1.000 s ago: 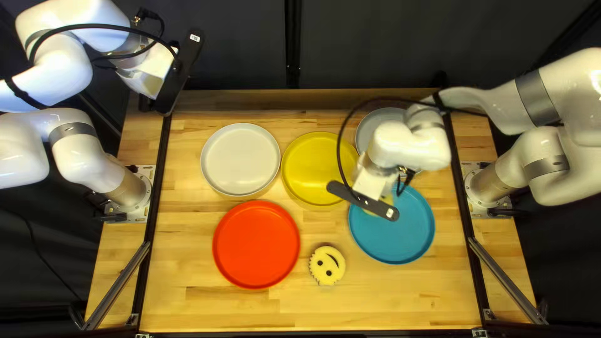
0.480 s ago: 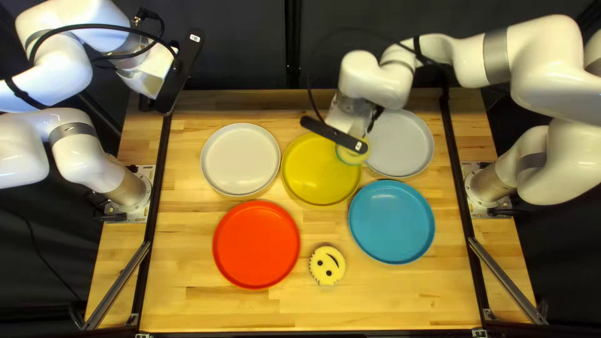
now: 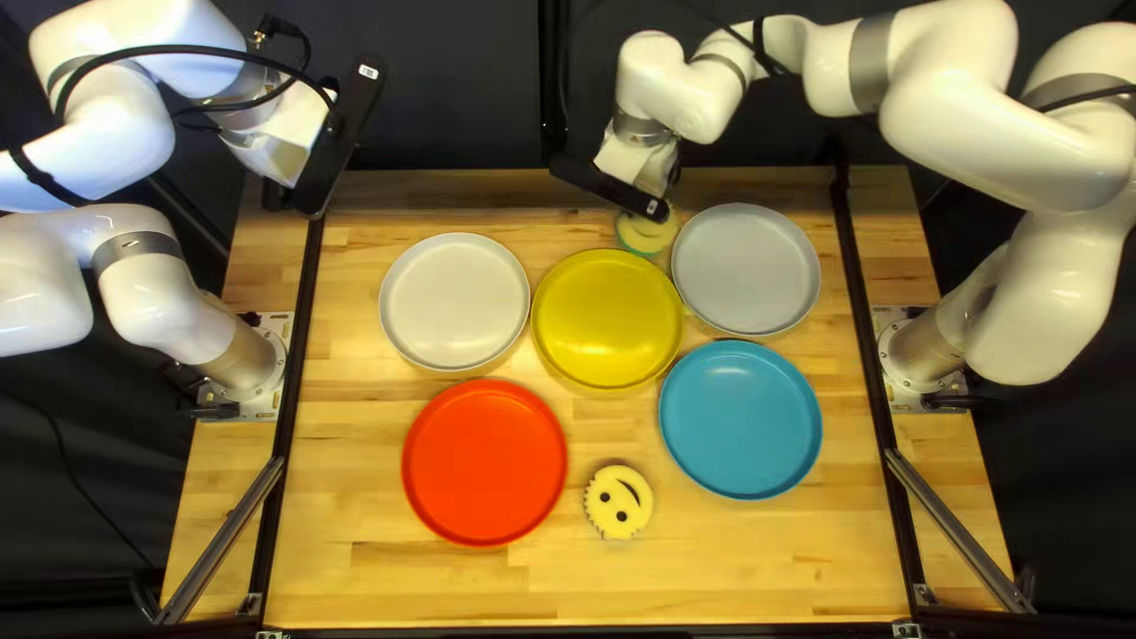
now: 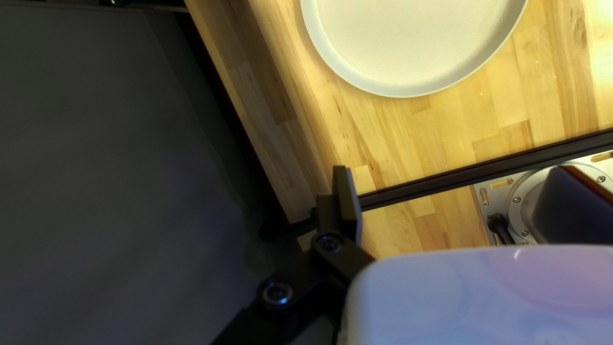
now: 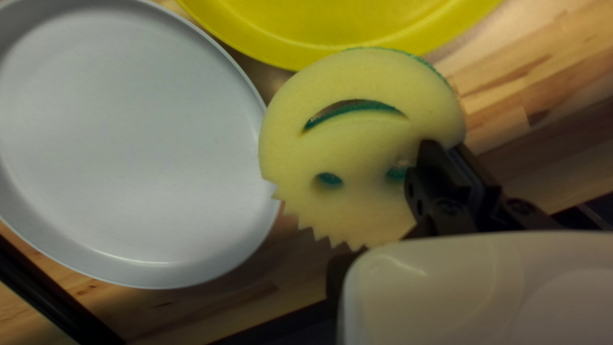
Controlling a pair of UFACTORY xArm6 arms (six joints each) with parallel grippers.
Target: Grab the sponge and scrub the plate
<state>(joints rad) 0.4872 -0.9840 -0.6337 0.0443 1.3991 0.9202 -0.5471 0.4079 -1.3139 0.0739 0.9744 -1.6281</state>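
Pale wooden worktop before a dark curtain: right tool pinches a smiling sponge

Beyond the worktop's far edge, the right arm reaches in, its tool over the far part of the wood. Its two black fingers squeeze one side of the round yellow sponge, close by an eye hole; the sponge has a green backing, a cut-out smile and a jagged edge. Whether it touches the wood, I cannot tell.

Just on the near side of the right tool lies a yellow plate, with a light grey plate beside it. Farther from that tool, toward the near edge, are a blue plate and a red plate. Between those two, well apart from the tool, a second sponge lies face up.

The left tool hangs at the far left corner, fingers spread wide with nothing between them. In its wrist view, an off-white plate lies ahead of it, apart from the fingers.
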